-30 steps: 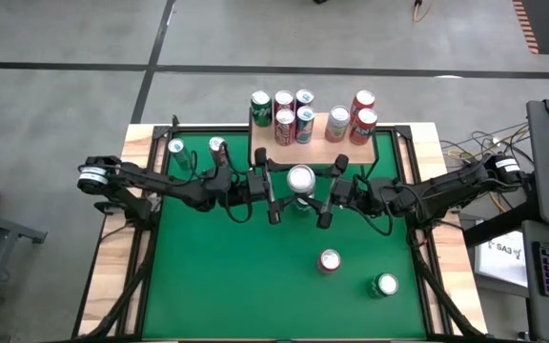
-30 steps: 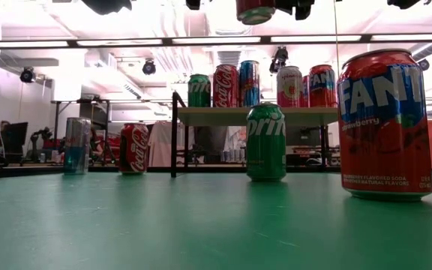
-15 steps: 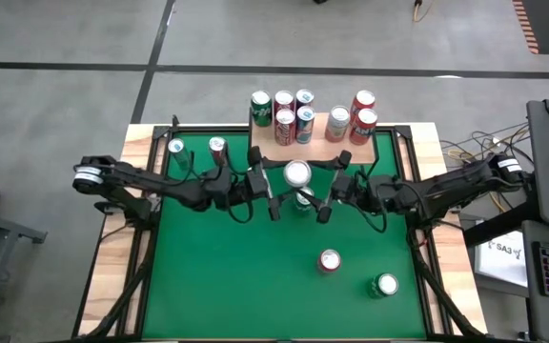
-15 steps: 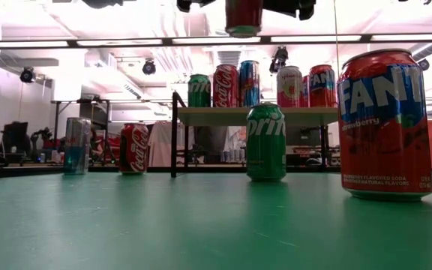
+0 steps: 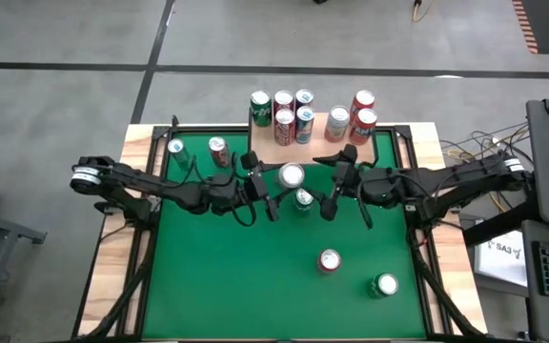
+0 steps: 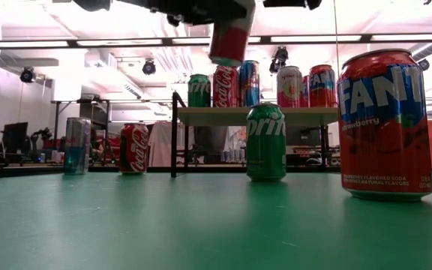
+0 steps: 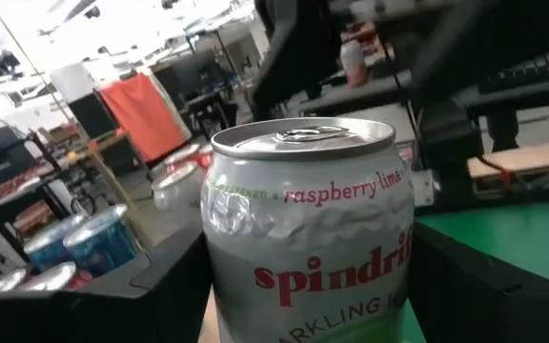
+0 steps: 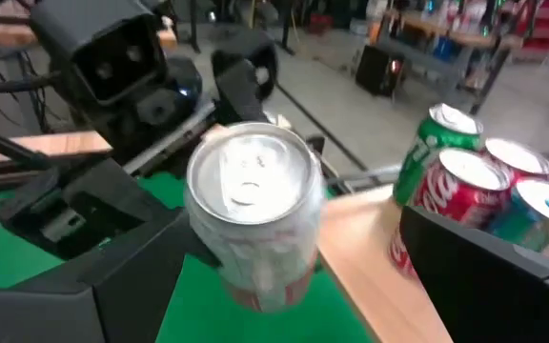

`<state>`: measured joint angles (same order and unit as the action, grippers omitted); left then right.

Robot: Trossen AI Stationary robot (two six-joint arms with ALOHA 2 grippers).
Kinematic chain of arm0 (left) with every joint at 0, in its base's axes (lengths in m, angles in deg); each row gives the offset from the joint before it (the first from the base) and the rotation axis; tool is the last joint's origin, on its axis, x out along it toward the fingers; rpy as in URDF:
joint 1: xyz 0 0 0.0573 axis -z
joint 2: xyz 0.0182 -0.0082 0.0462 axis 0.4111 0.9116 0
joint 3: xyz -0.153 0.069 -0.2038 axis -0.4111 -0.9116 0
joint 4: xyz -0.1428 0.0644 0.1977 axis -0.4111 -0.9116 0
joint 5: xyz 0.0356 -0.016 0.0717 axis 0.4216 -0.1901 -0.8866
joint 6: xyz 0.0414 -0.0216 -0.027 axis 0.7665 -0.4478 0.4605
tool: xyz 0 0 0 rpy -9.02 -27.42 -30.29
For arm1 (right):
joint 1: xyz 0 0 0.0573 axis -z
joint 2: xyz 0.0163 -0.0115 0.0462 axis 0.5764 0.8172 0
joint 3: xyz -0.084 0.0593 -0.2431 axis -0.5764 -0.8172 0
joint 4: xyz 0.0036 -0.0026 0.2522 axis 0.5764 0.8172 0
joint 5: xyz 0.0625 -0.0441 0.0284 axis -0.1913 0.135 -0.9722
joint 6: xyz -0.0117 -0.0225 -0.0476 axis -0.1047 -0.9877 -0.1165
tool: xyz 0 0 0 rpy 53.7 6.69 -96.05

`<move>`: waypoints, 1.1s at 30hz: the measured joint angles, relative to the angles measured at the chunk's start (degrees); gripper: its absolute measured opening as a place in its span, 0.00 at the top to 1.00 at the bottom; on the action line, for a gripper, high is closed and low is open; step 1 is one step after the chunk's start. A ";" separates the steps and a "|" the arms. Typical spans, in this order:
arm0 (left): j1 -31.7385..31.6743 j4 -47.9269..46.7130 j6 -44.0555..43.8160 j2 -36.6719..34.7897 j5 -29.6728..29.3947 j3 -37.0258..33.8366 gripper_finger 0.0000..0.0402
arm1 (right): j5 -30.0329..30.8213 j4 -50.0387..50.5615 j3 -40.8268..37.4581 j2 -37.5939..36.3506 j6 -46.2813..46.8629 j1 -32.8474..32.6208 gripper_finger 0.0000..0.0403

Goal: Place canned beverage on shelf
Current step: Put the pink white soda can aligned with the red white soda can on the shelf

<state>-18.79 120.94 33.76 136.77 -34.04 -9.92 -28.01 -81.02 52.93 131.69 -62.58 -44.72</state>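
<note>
My left gripper point(image 5: 274, 181) is shut on a silver Spindrift can point(image 5: 292, 175), held high above the green table just in front of the shelf point(image 5: 330, 145). The shelf is a light wooden board on black legs point(image 6: 255, 115) with several cans on it. The held can shows tilted at the top of the low view point(image 6: 229, 34) and fills the left wrist view point(image 7: 308, 238). My right gripper point(image 5: 336, 181) is open and empty, just right of the can, its fingers pointing at it point(image 8: 254, 224). My left gripper pinches the can's side walls point(image 7: 222, 286) between its two fingers, below the can's top rim. The fingers come in level from the table's left. The can is lifted clear of the table, its top up and tilted a little.
A green Sprite can point(image 5: 303, 199) stands on the table under the held can. A red Fanta can point(image 5: 329, 260) and a green can point(image 5: 385, 284) stand nearer the front right. A Coke can point(image 5: 218, 148) and a blue can point(image 5: 176, 148) stand at the far left.
My left gripper has lowered the can a little; the can has tipped and shows lower in the low view. My right gripper has opened and let go of it, and the gap between it and the can has grown.
</note>
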 joint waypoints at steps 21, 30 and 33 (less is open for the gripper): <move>0.14 3.61 -1.95 -0.57 -0.27 -1.64 0.31 | 1.52 -9.83 4.57 10.24 -5.31 -0.57 0.08; 0.13 4.06 -1.75 -0.57 0.72 -1.62 0.31 | 7.44 -7.40 10.36 15.90 -5.63 0.35 0.09; 0.14 4.23 -1.39 -0.57 0.79 -1.62 0.31 | 6.78 -3.52 12.47 16.43 -3.81 0.65 0.17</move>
<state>-18.65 125.18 32.36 136.20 -33.25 -11.53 -21.23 -84.54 65.40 148.12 -66.39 -44.07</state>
